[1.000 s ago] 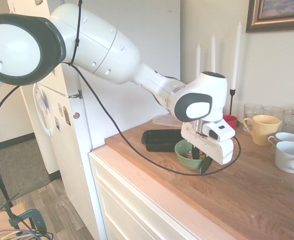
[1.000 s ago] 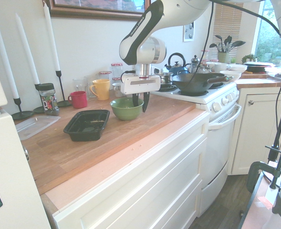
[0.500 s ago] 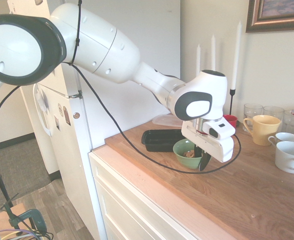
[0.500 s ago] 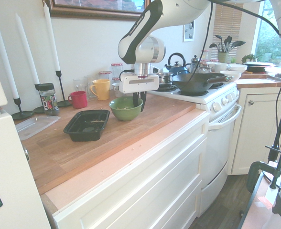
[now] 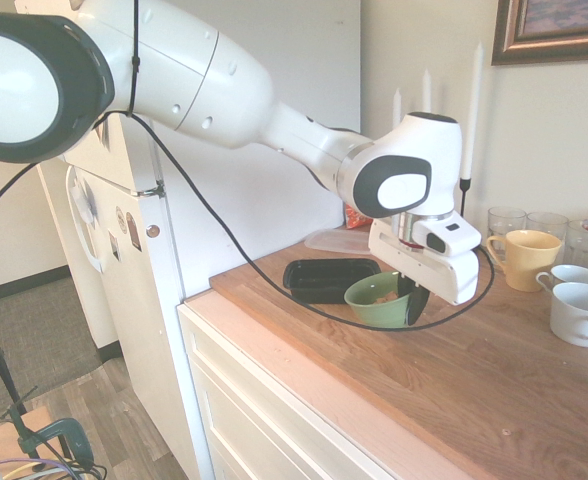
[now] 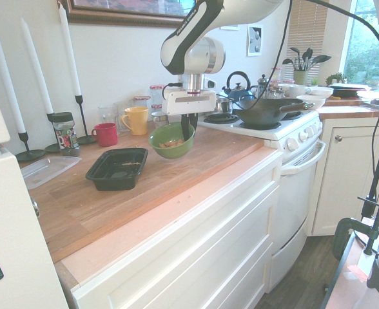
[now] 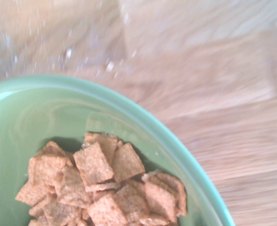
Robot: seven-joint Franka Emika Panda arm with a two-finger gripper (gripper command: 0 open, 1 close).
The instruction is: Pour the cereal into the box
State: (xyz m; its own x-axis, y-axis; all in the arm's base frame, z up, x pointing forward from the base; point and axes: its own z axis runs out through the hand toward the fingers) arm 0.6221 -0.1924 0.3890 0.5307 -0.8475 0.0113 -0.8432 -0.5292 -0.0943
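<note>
My gripper (image 5: 412,300) (image 6: 187,131) is shut on the rim of a green bowl (image 5: 374,303) (image 6: 170,139), on the side away from the box. The bowl hangs tilted a little above the wooden counter (image 6: 196,161). Tan square pieces of cereal (image 6: 171,143) (image 7: 101,188) lie in the bowl's bottom (image 7: 25,127); a few show over the rim (image 5: 384,293). The box, a shallow black tray (image 5: 326,279) (image 6: 117,168), rests on the counter just beyond the bowl toward the fridge. It holds a few crumbs.
A clear lid (image 6: 44,170) lies behind the box. Along the wall stand tall white candles (image 6: 70,58), a red cup (image 6: 105,134), a yellow mug (image 5: 522,258), glasses and white cups (image 5: 582,312). A stove with a dark wok (image 6: 263,109) borders the counter.
The fingers closed on the bowl's rim, then the gripper rose and lifted the bowl off the counter, tilting it.
</note>
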